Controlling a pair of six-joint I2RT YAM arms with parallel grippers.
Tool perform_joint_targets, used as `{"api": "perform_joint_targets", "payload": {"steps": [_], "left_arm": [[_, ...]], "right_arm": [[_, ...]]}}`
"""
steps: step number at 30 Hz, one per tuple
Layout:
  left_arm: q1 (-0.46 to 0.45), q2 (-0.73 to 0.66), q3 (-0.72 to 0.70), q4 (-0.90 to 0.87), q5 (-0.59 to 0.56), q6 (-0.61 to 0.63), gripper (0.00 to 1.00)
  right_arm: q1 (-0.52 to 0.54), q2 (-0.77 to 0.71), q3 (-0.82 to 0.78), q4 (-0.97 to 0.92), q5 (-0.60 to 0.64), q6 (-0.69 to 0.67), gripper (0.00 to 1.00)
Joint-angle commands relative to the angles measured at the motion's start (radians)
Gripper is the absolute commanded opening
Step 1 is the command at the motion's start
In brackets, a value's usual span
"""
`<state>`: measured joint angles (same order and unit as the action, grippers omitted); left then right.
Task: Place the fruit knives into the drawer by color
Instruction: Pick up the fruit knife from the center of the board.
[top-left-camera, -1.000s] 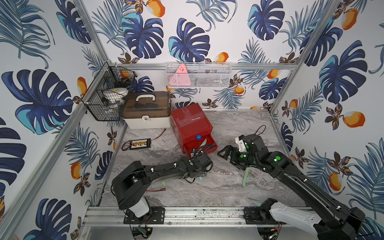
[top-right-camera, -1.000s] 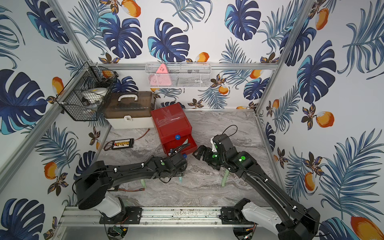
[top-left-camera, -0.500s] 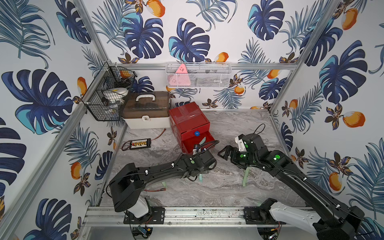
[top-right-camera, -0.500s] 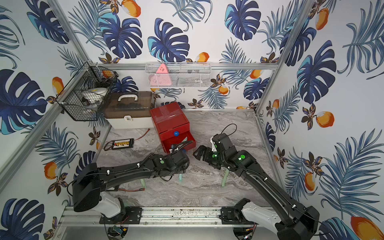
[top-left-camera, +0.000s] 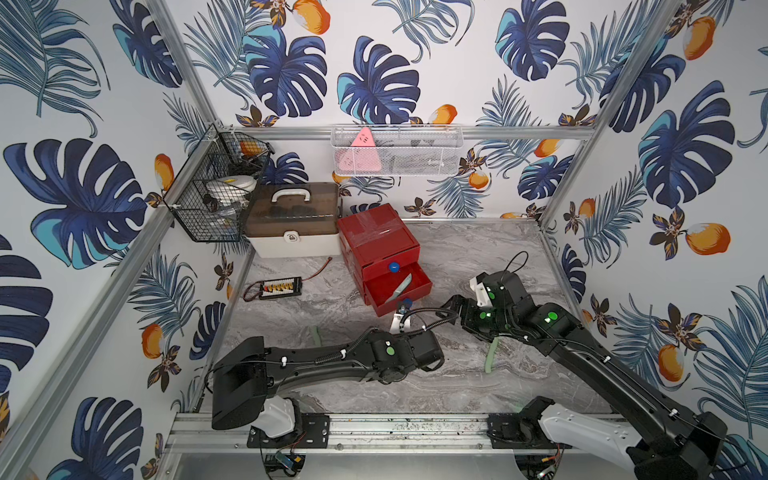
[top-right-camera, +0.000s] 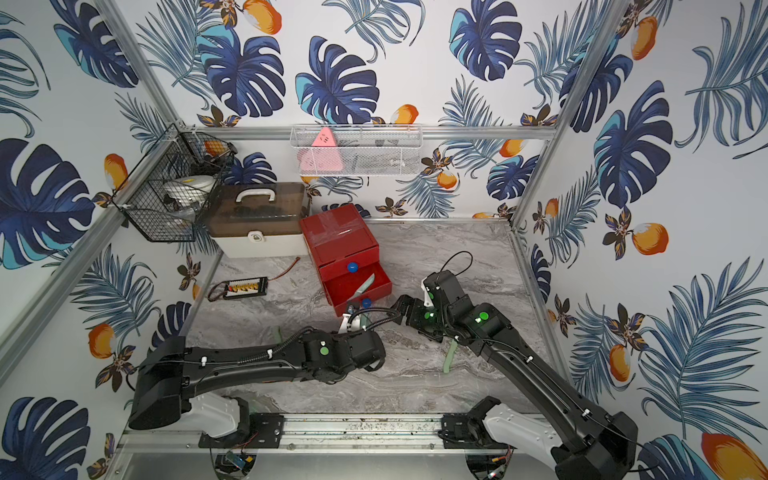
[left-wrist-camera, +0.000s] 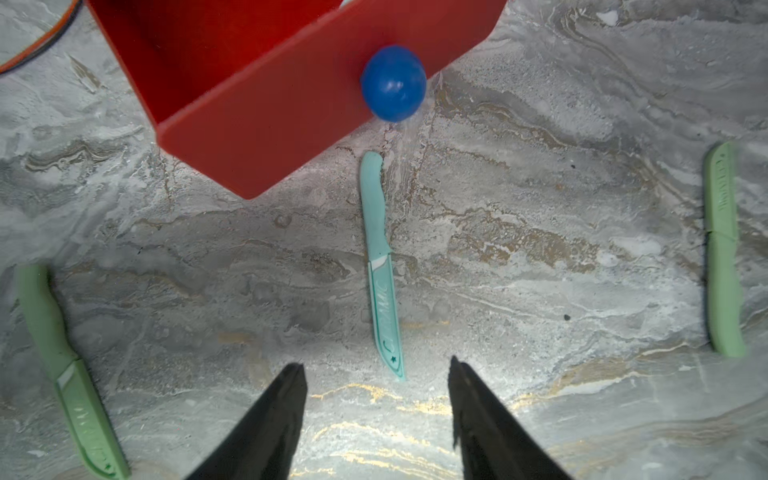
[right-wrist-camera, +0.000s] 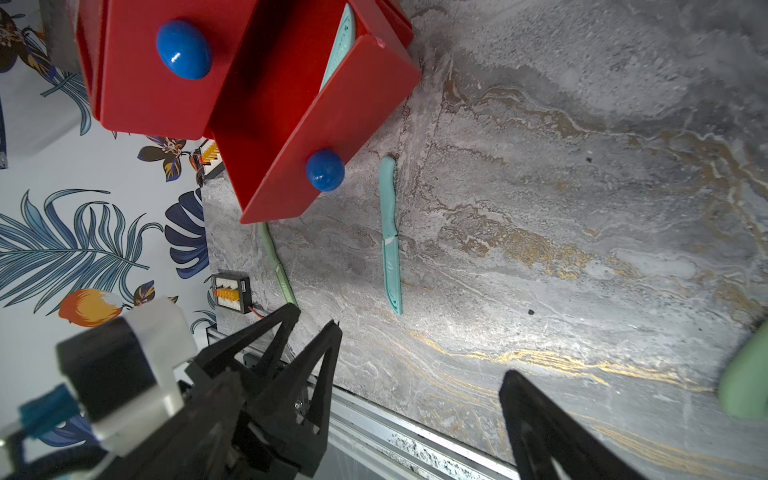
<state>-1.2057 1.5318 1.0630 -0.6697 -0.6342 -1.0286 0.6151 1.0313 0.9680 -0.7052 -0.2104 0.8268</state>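
In both top views the left arm (top-left-camera: 332, 359) hides most of the teal knife (left-wrist-camera: 380, 266) at six o'clock from the drawer (top-left-camera: 376, 239) and all but a stub of the green knife (top-left-camera: 316, 334) at seven, while the right arm (top-left-camera: 540, 324) covers the far end of the other green knife (top-left-camera: 489, 358) near four. From the right wrist we get that knife only as a blurred end cut by the frame edge, and the drawer front masks most of the second teal knife (right-wrist-camera: 341, 43).
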Motion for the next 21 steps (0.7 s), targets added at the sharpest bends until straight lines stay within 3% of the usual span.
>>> {"api": "perform_joint_targets", "payload": {"steps": [1,8,11,21], "left_arm": [[-0.027,0.037,-0.034,0.017,-0.109,-0.098,0.57],[-0.037,0.092,-0.138,0.170,-0.108,-0.136,0.53],[-0.037,0.110,-0.175,0.284,-0.091,-0.097,0.52],[-0.032,0.199,-0.185,0.369,-0.044,-0.082,0.48]], "right_arm": [[0.001,-0.020,-0.017,-0.017,0.028,0.010,1.00],[0.000,-0.068,-0.041,-0.053,0.042,0.023,1.00],[0.000,-0.078,-0.042,-0.069,0.046,0.025,1.00],[-0.003,-0.089,-0.030,-0.081,0.052,0.014,1.00]]}}
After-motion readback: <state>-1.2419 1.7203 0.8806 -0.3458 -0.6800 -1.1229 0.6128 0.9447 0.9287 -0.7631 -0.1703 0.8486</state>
